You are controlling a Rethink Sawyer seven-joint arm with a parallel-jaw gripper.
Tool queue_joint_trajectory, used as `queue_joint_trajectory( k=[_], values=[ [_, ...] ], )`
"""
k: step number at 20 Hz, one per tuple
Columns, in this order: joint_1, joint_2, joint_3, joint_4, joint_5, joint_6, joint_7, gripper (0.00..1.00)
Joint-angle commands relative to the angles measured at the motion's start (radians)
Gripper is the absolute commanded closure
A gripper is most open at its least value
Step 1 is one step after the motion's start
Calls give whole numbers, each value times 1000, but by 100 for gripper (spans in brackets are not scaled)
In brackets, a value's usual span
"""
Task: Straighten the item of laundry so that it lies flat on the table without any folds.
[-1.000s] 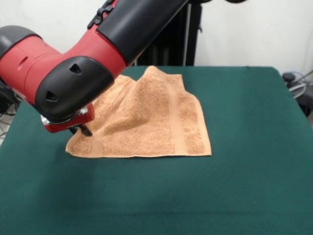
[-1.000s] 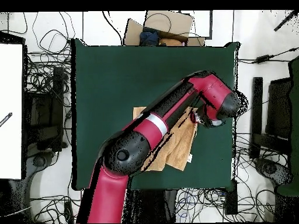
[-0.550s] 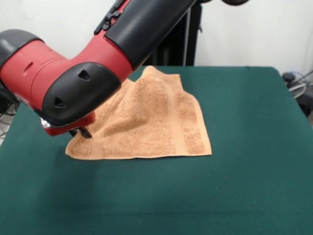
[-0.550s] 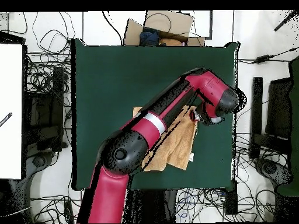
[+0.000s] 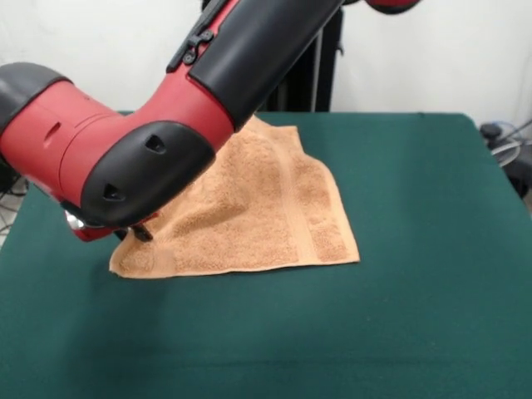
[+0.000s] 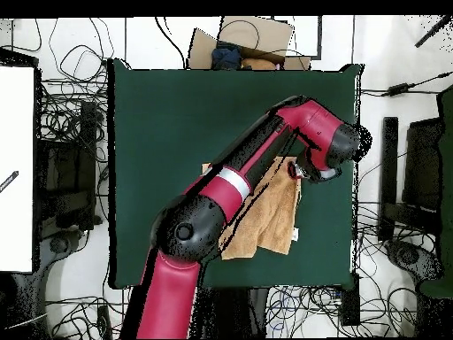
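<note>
The gripper (image 5: 140, 233), its jaws hidden so I cannot tell their state, has dragged the towel (image 5: 258, 208) corner outward a little, flattening the hump.

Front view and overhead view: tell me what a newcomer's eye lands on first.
The big red and black arm fills the front view's upper left, its gripper low at the near left corner of the orange towel. The towel lies rumpled mid-table on the dark green table.
</note>
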State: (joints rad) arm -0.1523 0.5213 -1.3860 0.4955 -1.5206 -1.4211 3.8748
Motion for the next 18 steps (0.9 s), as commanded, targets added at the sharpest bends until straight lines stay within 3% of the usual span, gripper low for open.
queue_joint_trajectory(
  k=[1,18],
  values=[
    [-32,30,-33,-252,60,186,347,100],
    [-40,33,-109,-306,61,190,388,100]
  ],
)
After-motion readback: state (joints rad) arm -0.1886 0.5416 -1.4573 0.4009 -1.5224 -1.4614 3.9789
